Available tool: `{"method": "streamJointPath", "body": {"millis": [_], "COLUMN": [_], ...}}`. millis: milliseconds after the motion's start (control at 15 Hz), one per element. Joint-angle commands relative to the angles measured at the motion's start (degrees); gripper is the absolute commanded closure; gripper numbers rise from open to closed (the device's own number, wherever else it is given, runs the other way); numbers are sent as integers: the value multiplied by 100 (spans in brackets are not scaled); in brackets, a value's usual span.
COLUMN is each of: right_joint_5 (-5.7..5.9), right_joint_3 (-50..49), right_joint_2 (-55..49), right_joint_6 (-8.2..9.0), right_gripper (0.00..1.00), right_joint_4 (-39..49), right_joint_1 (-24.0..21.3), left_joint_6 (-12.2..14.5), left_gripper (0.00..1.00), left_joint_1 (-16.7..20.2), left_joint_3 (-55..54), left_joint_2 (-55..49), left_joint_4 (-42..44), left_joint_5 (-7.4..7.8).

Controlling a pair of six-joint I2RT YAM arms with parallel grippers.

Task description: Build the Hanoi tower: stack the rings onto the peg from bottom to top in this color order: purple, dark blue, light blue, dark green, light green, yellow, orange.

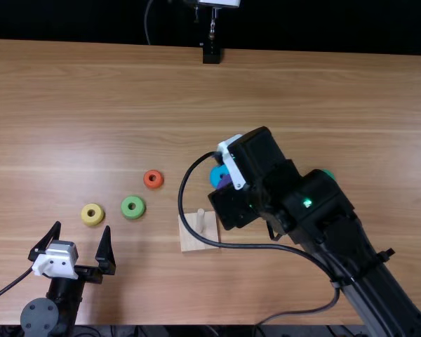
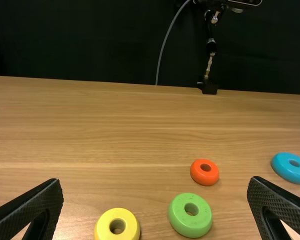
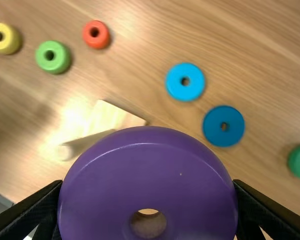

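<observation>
Right wrist view has the purple ring [image 3: 150, 175] big and close, with one black finger on each side of it. So the right gripper [image 3: 147, 200] is holding it tight. The ring's hole faces that camera, and it looks to be up off the table.

Think of the top view as a clock, with 12 at the far side of the table. The peg [image 1: 200, 220] stands up on its wooden base [image 1: 189, 242] with no ring on it. It is at about 7 o'clock from the purple ring, and near it. The right arm [image 1: 323, 203] is the closer one, so I think it should do this job. Purple goes first, so the next move is to bring the hole right over the peg's tip and let the ring down. If the hole is a bit off, the ring could bump the tip and sit crooked.

From the peg, the light blue ring [image 1: 217, 174] is at 1 o'clock, and the dark green ring [image 1: 328, 173] is at 2. The dark blue ring [image 3: 223, 126] lies near the light blue one. The left gripper [image 1: 83, 227] is at 9 o'clock, wide apart with nothing in it.
</observation>
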Motion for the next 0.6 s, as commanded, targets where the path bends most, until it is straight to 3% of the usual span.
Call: {"method": "streamJointPath", "body": {"millis": [0,267,400,533], "right_joint_5": [-22,-32,-22,-32], "right_joint_3": [299,449,440,422], "right_joint_2": [181,489,524,541], "right_joint_6": [28,70,239,249], "right_gripper": [100,100,100,100], "right_joint_4": [-11,10,31,52], "right_joint_1": [212,651,774,853], "left_joint_6": [51,51,51,51], "left_gripper": [0,0,0,0], "left_joint_1": [52,52,52,52], "left_joint_3": [-99,-99,-99,-99], "left_joint_2": [-67,-67,-67,-67], "left_joint_4": [-210,-210,-210,-210], "left_joint_5": [62,62,62,62]}}
